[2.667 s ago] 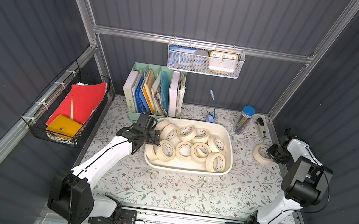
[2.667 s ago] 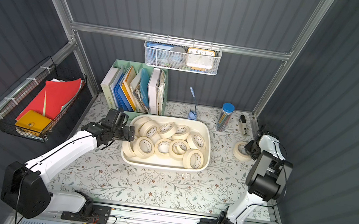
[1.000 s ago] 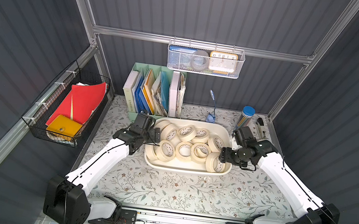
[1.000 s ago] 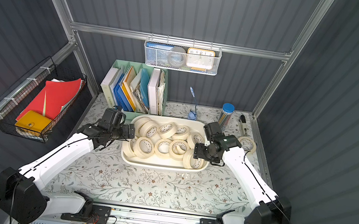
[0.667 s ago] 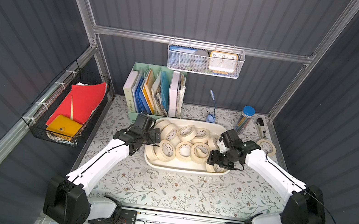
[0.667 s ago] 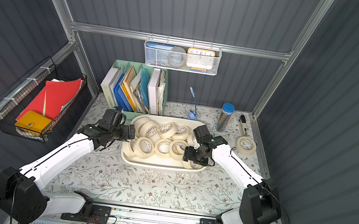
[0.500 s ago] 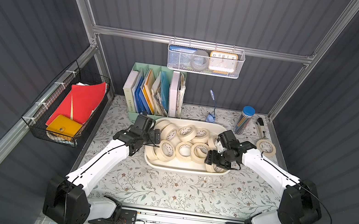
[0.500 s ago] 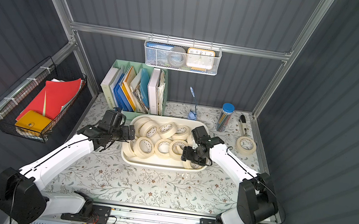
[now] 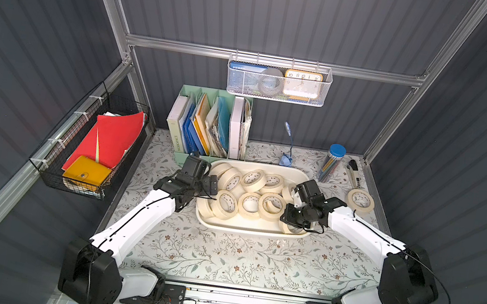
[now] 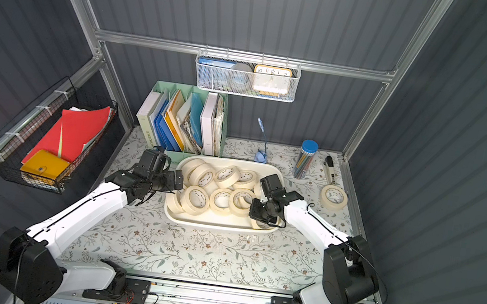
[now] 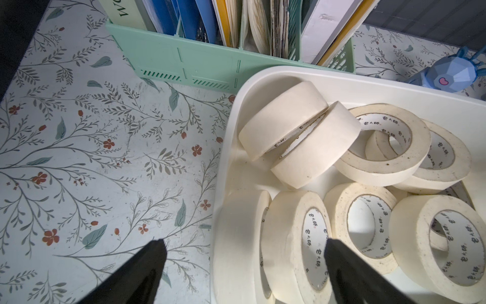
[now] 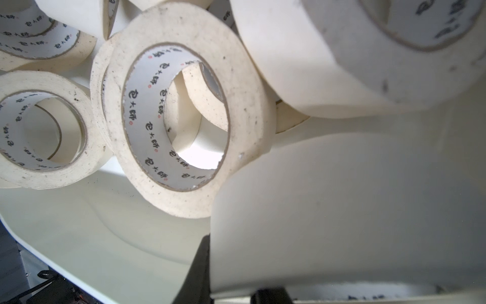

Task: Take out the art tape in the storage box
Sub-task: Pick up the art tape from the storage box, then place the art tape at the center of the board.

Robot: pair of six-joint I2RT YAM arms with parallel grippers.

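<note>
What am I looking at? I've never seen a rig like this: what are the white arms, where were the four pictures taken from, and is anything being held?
These are two white robot arms mounted at the front of a flowered table, each ending in a two-fingered gripper. Two pictures come from paired cameras overhead; the other two from a camera on each wrist. On the table stand a shallow storage box full of cream tape rolls, one loose roll outside it, a green file organiser and a tube of pencils. The left gripper hangs open over the box's edge, holding nothing. The right gripper is shut on one roll in the box's near corner.
</note>
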